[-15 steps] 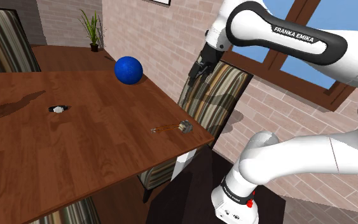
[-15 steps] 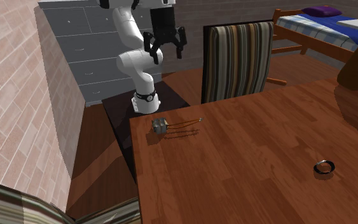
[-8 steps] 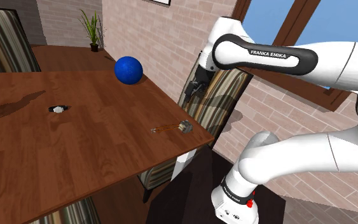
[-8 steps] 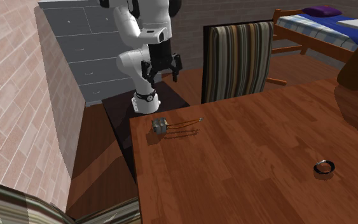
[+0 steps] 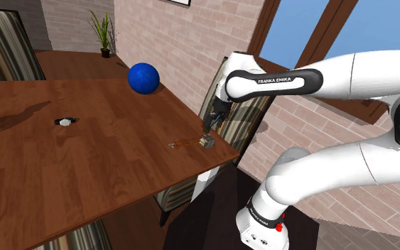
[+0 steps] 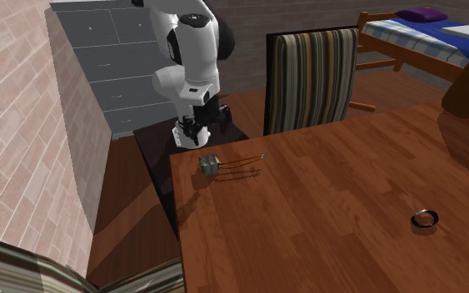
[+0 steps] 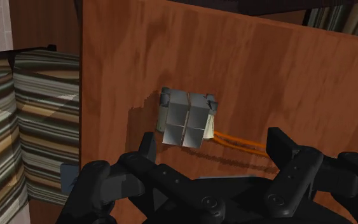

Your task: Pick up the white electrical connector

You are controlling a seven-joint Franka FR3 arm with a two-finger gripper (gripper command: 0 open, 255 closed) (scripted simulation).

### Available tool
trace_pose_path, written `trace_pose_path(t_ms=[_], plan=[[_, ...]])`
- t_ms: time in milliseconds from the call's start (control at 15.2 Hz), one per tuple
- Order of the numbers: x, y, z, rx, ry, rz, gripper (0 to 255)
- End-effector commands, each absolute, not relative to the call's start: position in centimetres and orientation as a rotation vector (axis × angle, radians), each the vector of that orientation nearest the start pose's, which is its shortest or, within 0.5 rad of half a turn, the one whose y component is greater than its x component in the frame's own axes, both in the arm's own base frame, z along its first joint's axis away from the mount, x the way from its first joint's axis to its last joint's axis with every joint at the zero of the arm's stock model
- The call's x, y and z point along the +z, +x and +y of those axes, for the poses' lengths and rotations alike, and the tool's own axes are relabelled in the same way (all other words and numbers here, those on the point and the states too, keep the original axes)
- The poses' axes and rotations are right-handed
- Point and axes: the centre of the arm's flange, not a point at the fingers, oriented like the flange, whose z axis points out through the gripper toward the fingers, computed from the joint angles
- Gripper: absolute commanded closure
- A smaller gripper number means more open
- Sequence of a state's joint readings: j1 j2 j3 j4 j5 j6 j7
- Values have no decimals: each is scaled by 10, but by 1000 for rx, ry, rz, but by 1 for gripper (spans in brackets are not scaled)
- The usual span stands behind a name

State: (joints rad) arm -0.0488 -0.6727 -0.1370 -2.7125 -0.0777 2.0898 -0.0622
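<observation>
We find the black tool (image 7: 213, 145) released over the grey-white blocky connector (image 7: 185, 118), untouched on the brown wooden tabletop (image 7: 266, 70); grasp and lift outstanding.

Open tabletop (image 5: 106, 170) around connector (image 5: 207, 140), striped chair (image 5: 242, 124) beside

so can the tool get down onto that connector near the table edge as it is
Probably yes: the tool hangs open just above the connector with bare table around it; the orange wires trail off sideways, and the striped chair stands beyond the table edge.
</observation>
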Motion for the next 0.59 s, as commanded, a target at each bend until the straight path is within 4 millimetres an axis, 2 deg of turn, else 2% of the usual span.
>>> trace_pose_path(t_ms=[0, 132, 528], plan=[[403, 334, -74, -48, -3125, 102, 0], [384, 335, -80, -24, -3123, 110, 0], [352, 335, -80, -24, -3123, 110, 0]])
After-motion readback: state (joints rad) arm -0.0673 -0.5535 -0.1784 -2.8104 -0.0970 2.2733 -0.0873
